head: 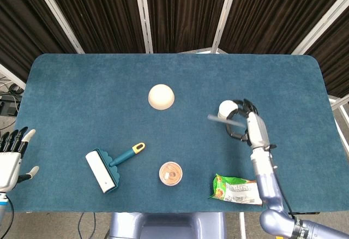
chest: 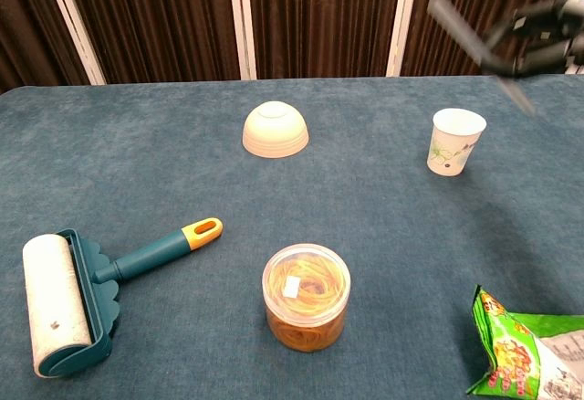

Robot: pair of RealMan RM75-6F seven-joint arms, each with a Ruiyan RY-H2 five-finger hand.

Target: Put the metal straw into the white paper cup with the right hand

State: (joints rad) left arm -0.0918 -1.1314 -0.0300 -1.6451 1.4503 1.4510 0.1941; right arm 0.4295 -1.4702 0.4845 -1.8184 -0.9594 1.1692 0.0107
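A staged robot test area, like a lab. A bench covered in teal felt stands before dark pleated curtains hung between white metal frame bars. Cables trail on the floor beside it.

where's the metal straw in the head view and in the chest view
Head view: the metal straw is right of centre, held by the right robot hand, crossing just below the white paper cup.
Chest view: top right, tilted, high above the table in the same robot hand.
Shared landmark: the cup, close beside it in both.
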